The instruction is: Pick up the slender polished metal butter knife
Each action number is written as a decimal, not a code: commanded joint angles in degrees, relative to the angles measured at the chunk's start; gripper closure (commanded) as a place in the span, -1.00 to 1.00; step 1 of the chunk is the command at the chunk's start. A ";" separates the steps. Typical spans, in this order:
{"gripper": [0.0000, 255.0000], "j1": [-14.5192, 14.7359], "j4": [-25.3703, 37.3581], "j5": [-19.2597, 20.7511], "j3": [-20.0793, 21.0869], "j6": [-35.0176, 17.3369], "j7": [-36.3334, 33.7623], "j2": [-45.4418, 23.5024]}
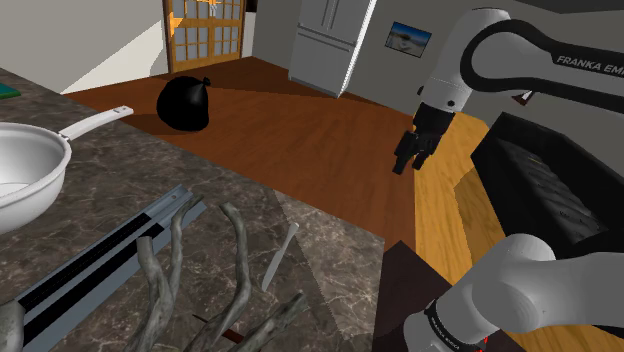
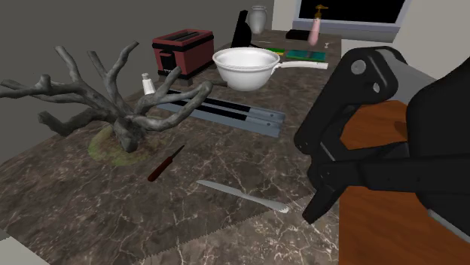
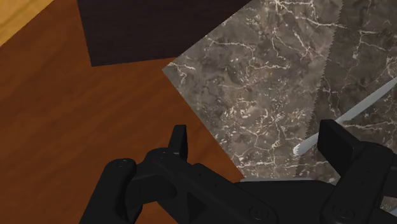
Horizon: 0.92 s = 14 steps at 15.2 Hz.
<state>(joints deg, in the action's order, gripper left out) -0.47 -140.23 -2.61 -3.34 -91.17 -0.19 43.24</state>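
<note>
The butter knife (image 2: 241, 194) is slender, pale silver-grey and all one piece. It lies flat on the dark marbled worktop (image 2: 248, 150), near the edge. It is below the jaws and untouched, its rounded end between them, closer to one.

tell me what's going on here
A white Franka arm is going after the butter knife, which lies flat on the dark marbled counter near its corner, with a grey branch piece nearby. The gripper hangs out past the counter's edge above the wood floor, its fingers open and holding nothing. The knife is not yet touched.
</note>
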 commanded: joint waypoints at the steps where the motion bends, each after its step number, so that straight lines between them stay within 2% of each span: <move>1: -1.00 0.00 0.00 0.00 0.00 0.00 0.00 0.00; 8: -1.00 0.15 -6.67 -6.44 12.36 -7.97 -20.32 -0.43; 14: -1.00 -0.24 -7.53 -10.84 23.35 -16.23 -37.83 -7.43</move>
<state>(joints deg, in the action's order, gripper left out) -0.47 -148.33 -12.84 18.00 -105.85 -34.59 37.80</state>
